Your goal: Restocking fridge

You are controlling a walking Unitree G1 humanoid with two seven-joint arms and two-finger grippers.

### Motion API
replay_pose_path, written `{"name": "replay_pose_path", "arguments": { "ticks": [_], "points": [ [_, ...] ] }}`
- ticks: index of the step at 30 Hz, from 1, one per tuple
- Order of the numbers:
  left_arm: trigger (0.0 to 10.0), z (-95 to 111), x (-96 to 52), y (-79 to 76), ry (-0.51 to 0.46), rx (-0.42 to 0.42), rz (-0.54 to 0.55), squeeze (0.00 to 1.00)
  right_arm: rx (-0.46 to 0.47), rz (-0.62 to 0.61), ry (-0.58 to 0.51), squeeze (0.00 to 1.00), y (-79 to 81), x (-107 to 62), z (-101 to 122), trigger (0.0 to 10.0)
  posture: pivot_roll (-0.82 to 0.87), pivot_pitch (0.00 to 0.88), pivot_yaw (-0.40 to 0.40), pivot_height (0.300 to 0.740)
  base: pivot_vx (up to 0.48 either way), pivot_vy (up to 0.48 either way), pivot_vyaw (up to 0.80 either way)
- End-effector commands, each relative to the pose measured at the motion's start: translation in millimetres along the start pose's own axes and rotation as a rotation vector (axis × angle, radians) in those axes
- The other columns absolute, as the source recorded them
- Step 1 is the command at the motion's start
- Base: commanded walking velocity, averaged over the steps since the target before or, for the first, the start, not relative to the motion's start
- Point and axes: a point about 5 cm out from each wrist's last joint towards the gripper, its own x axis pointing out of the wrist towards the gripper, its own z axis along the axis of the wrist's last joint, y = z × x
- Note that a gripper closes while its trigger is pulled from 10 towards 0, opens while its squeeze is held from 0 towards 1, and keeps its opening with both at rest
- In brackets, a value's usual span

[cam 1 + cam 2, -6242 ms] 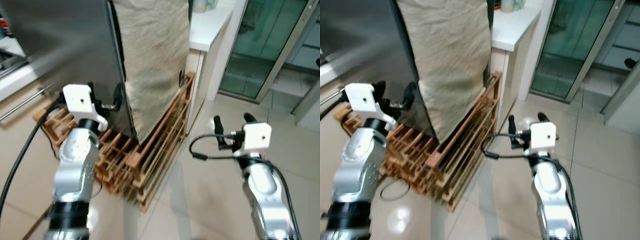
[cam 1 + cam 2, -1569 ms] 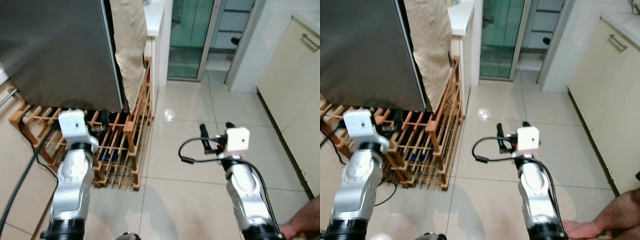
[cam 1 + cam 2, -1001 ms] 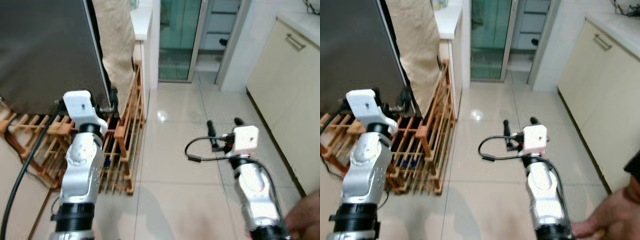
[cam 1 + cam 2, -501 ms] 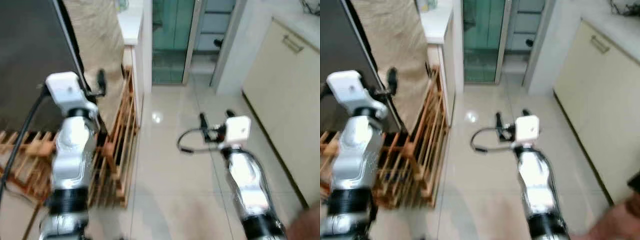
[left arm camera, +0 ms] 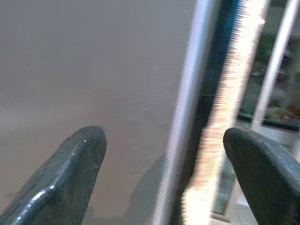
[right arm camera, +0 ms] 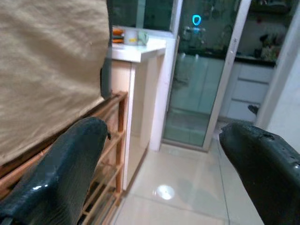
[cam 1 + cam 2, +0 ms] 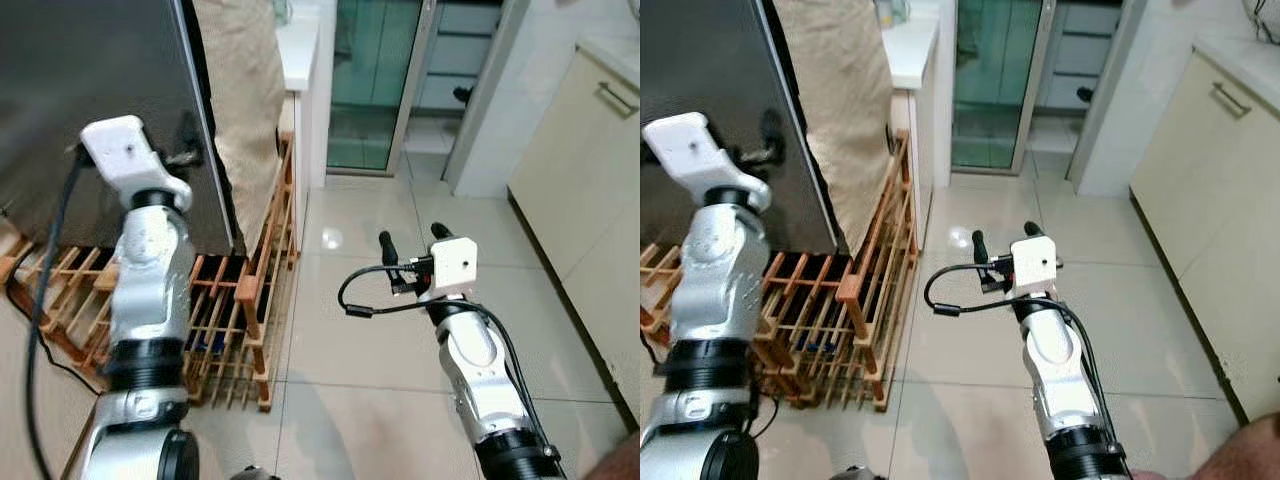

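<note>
Left end effector (image 7: pixel 182 150), fingers spread and grasping nothing, is raised right up vs. the dark fridge door (image 7: pixel 90 90), straddling its vertical edge, which runs upright. Right end effector (image 7: pixel 410 240), also released, hangs over floor tiles, well apart from fridge.

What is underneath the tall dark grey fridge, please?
A slatted wooden pallet sits under the dark grey fridge, sticking out at front and side. Its part beneath the fridge is hidden.
</note>
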Motion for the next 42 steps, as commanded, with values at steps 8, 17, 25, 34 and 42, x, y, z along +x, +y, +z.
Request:
{"name": "replay_pose_path", "arguments": {
  "ticks": [8, 17, 25, 34, 42],
  "points": [
    [10.0, -16, 10.0, -16.5, 0.08, 0.009, -0.054, 0.0, -0.005, -0.002, -0.006, 0.0, 1.8, -2.1, 0, 10.0, -0.13, 0.0, 0.043, 0.74, 0.0, 0.0, 0.0],
    [10.0, -22, 16.4, -17.8, 0.101, 0.005, -0.032, 0.0, -0.004, -0.011, 0.002, 0.0, 1.2, -6.3, -1, 10.0, -0.15, 0.0, 0.046, 0.74, 0.0, 0.0, 0.0],
    [10.0, -26, 21.5, -21.9, 0.118, -0.004, -0.028, 0.0, -0.007, -0.019, 0.012, 0.0, 0.4, -10.7, -2, 10.0, -0.16, 0.0, 0.052, 0.74, 0.0, 0.0, 0.0],
    [10.0, -23, 27.2, -40.5, 0.102, -0.041, -0.091, 0.0, -0.006, -0.029, 0.017, 0.0, -0.8, -12.1, -3, 10.0, -0.18, 0.0, 0.064, 0.74, 0.0, 0.0, 0.0],
    [10.0, -33, 28.8, -70.8, 0.189, 0.004, -0.174, 0.0, -0.009, -0.038, 0.02, 0.0, -2.2, -14.1, -3, 10.0, -0.2, 0.0, 0.072, 0.74, 0.0, 0.0, 0.0]
  ]
}}
